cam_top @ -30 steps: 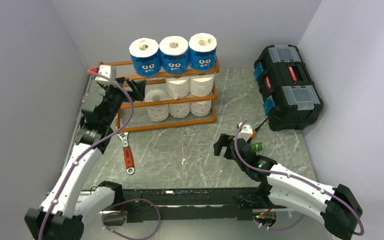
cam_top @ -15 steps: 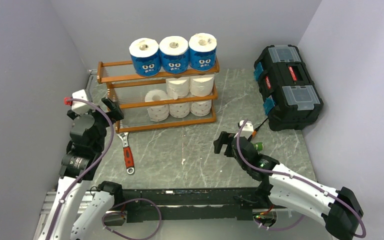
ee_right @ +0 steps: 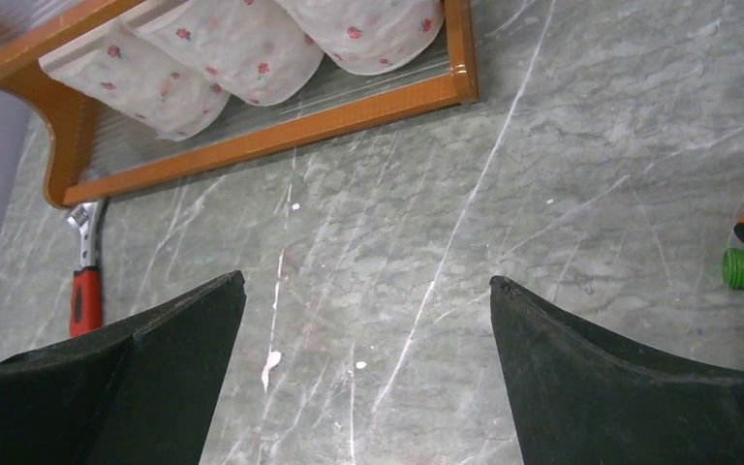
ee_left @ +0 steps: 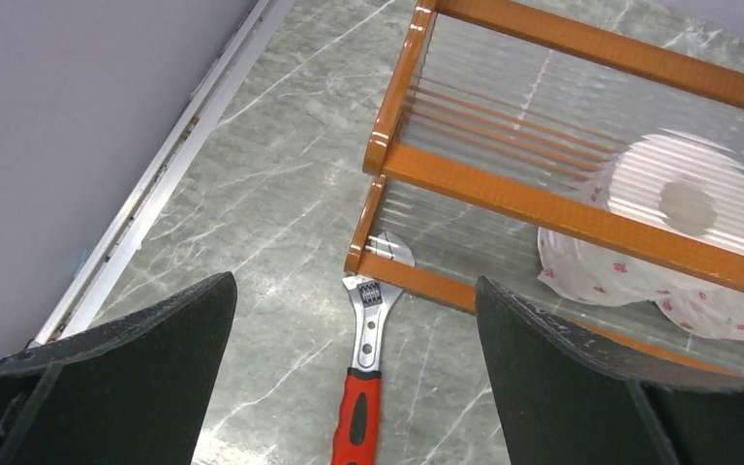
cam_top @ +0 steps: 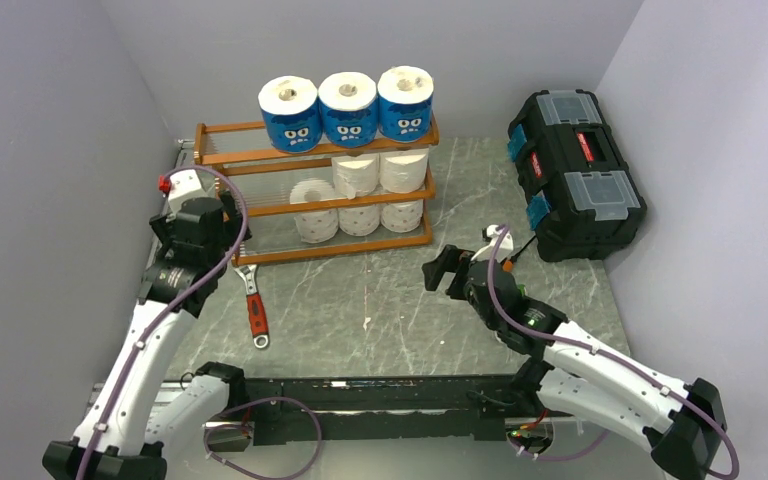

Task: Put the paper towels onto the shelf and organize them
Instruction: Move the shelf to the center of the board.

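Top external view: a desk (cam_top: 380, 300) with the shelf (cam_top: 250, 155) at 11 o'clock and a black toolbox (cam_top: 575, 170) at 2 o'clock.
Paper towels (cam_top: 358, 176): all on the shelf. Three blue-wrapped rolls (cam_top: 348, 110) stand on the top tier, and white rolls fill the right part of the middle and bottom tiers.
Left jaws: spread wide and empty, just off the shelf's left end.
Right jaws: spread wide and empty, over bare desk near the centre, facing the bottom tier.
Wrench (cam_top: 255, 310): flat on the desk, with its head at the shelf's front-left corner and its red handle toward 6 o'clock.
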Controlling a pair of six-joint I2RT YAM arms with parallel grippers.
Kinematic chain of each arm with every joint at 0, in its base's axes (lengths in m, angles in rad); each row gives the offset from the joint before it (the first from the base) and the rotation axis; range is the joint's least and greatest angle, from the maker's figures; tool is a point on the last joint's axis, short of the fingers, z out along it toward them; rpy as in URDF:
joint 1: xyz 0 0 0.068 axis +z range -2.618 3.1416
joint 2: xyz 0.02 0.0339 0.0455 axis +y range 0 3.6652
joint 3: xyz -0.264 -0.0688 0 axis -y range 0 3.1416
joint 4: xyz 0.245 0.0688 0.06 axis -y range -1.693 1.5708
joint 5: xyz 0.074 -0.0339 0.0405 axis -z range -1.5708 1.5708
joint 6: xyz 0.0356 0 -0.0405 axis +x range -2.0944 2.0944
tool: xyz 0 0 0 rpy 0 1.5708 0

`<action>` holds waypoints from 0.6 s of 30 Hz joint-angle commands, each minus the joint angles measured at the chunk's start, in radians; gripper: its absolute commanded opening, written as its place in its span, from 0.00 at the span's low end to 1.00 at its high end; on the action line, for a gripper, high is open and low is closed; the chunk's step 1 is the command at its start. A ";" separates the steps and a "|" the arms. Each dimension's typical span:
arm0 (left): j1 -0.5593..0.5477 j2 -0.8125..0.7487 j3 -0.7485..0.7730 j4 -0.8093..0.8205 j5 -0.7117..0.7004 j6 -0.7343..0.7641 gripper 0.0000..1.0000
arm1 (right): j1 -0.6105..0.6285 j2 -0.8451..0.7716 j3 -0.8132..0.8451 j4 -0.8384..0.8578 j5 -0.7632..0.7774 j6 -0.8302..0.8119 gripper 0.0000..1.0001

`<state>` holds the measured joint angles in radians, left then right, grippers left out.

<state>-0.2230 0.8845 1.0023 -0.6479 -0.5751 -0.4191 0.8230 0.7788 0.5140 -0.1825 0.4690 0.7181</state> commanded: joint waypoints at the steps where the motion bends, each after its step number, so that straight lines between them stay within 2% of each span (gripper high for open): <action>1: 0.003 -0.109 -0.110 0.188 -0.025 0.048 0.99 | -0.003 -0.039 0.021 0.000 -0.006 0.067 1.00; 3: 0.002 -0.133 -0.145 0.230 -0.038 0.057 0.99 | -0.003 -0.054 0.017 0.008 -0.003 0.069 1.00; 7: 0.004 -0.028 -0.099 0.118 -0.157 0.020 0.99 | -0.003 -0.090 0.009 -0.006 0.071 0.089 1.00; 10: 0.017 0.024 -0.114 0.099 -0.212 -0.038 1.00 | -0.003 -0.104 0.020 -0.046 0.124 0.120 1.00; 14: 0.118 -0.035 -0.179 0.150 -0.102 -0.092 0.99 | -0.004 -0.118 0.021 -0.065 0.137 0.134 1.00; 18: 0.266 -0.023 -0.128 0.013 -0.059 -0.212 0.99 | -0.004 -0.126 0.003 -0.033 0.106 0.117 1.00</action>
<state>-0.0628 0.8837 0.8200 -0.5625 -0.6655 -0.4984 0.8219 0.6708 0.5140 -0.2405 0.5678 0.8310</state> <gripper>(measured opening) 0.994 0.994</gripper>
